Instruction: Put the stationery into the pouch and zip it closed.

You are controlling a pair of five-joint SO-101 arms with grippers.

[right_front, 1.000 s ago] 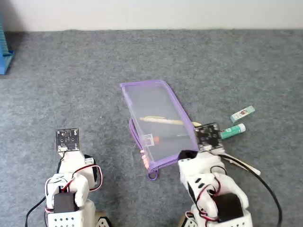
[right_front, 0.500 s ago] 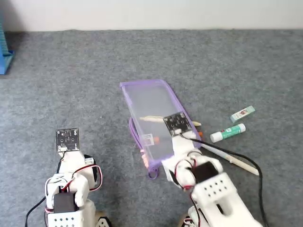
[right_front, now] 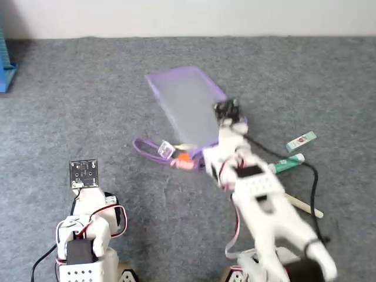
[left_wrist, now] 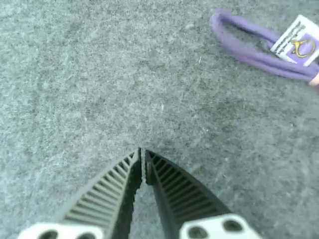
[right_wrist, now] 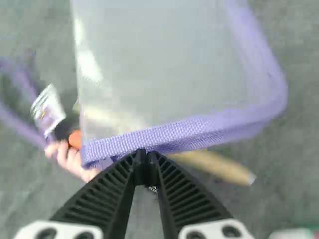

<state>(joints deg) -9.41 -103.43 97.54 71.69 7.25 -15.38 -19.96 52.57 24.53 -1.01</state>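
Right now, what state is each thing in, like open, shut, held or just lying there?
pouch: pushed at its purple edge; zip too hard to see.
right gripper: jaws shut, empty, against the pouch.
left gripper: jaws shut, empty, over the table.
strap: lying loose on the table.
glue stick: lying outside the pouch.
small box: lying outside the pouch.
pencil: lying outside the pouch.

Right arm (right_front: 252, 182), already reaching out a second ago, now stretches farther out over the table (right_front: 70, 88). Its right gripper (right_wrist: 144, 154) has its jaws together at the purple edge of the pouch (right_front: 185, 103). The pouch lies farther from the arms than before and sits at a new angle. Its strap (right_front: 147, 147) now trails out sideways to the left.
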